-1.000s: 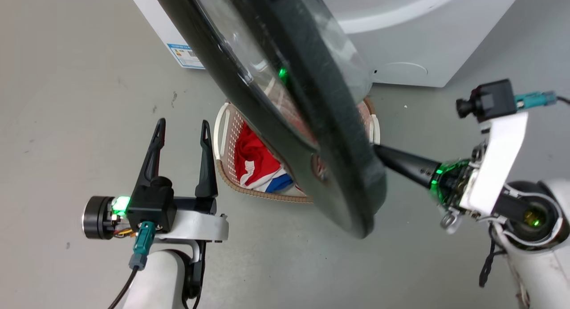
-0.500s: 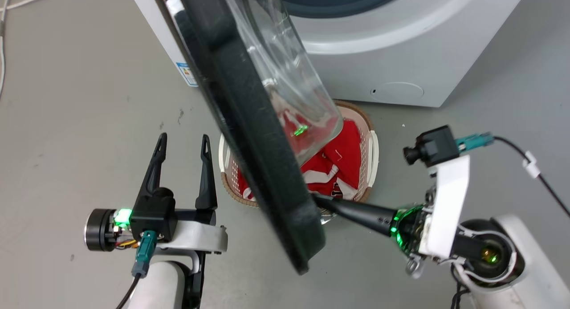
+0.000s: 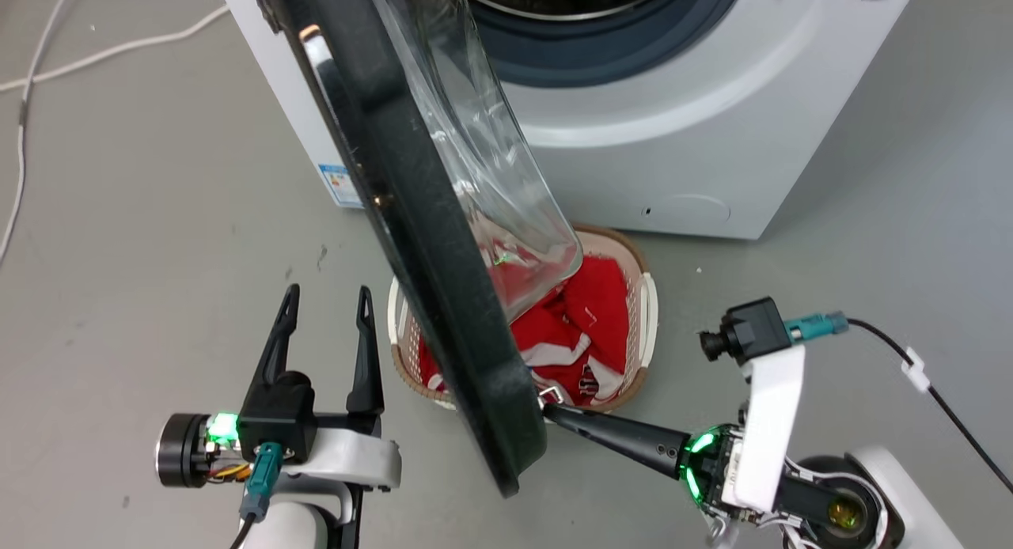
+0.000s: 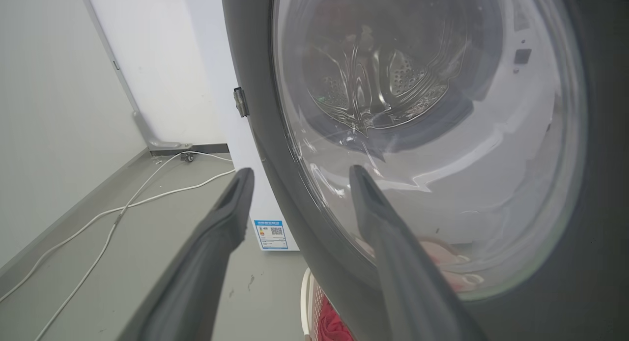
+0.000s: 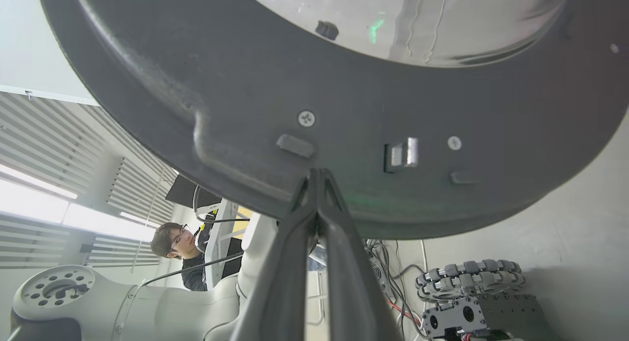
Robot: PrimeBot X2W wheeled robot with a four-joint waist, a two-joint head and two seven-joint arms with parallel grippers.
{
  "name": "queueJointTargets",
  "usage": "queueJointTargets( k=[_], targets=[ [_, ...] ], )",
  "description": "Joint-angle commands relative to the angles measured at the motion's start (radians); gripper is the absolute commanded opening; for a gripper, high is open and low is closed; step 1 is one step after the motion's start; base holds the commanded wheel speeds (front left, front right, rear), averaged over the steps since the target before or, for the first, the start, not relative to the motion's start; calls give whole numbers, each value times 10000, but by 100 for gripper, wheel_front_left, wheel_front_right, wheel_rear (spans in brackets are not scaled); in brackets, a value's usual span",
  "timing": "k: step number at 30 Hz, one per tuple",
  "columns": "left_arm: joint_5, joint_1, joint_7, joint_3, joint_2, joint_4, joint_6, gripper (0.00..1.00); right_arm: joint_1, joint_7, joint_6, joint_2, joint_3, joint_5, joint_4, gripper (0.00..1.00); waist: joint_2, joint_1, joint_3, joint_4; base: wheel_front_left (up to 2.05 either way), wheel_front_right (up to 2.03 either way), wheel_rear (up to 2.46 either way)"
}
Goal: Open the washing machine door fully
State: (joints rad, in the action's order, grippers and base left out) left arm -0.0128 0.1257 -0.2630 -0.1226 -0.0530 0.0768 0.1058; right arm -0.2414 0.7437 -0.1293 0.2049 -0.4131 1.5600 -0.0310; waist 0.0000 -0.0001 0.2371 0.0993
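Right gripper [image 3: 546, 409], fingers pressed together, tip touching the inner rim of the washing machine door [image 3: 419, 240], which stands partly open; left gripper [image 3: 326, 296] spread wide, empty.

You've got one white front-loading washing machine [image 3: 696, 161] and one round glossy black door with a clear glass bowl centre [image 3: 431, 248]. One pale slatted plastic basket [image 3: 650, 312] sits just beyond your right claw [image 3: 546, 409]; two white cables [image 3: 103, 54] lie well past your left claw [image 3: 328, 293]. One person [image 5: 172, 240] shows beyond the right claw.
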Motion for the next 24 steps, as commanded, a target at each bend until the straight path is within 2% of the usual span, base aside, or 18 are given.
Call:
queueJointTargets(
  k=[1,7,8,9,10,11,15,18,22,24],
  targets=[
    [36,-166,-28,26,-18,39,-38,100,250,-216,-25,-29,84,-112,-3,0,0,1,-282,-46,0,0,0],
    [14,-561,-28,91,-64,93,-44,100,888,-1523,-25,-155,777,-354,-60,0,0,1,-887,-99,0,0,0],
    [10,-642,-28,102,-70,98,-39,100,980,-1778,-25,-175,924,-407,-98,8,0,1,-980,-115,0,0,0],
    [8,-712,-28,119,-78,102,-29,100,1076,-2047,-25,-193,1061,-489,-146,33,0,1,-1065,-133,0,0,0],
    [6,-783,-28,132,-80,100,-17,100,1166,-2303,-25,-204,1178,-580,-184,79,0,1,-1155,-153,0,0,0],
    [4,-866,-28,146,-82,105,-7,100,1247,-2617,-24,-207,1312,-717,-225,100,0,1,-1246,-177,0,0,0],
    [-2,-1144,-28,190,-95,109,21,100,1511,-4044,-24,-204,1717,-1473,-413,100,0,1,-1558,-268,0,0,0],
    [-26,-1326,-28,219,-115,102,7,100,1600,-5834,-24,-74,1995,-2753,-359,100,0,1,-1780,-335,0,0,0],
    [-35,-1507,-28,266,-138,66,-5,100,1616,-8778,-24,323,1910,-5214,-157,100,0,1,-2014,-415,0,0,0],
    [-38,-1594,-28,297,-150,55,-8,100,1691,-9729,-22,351,1828,-6095,113,100,0,1,-2114,-463,0,0,0]
  ],
)
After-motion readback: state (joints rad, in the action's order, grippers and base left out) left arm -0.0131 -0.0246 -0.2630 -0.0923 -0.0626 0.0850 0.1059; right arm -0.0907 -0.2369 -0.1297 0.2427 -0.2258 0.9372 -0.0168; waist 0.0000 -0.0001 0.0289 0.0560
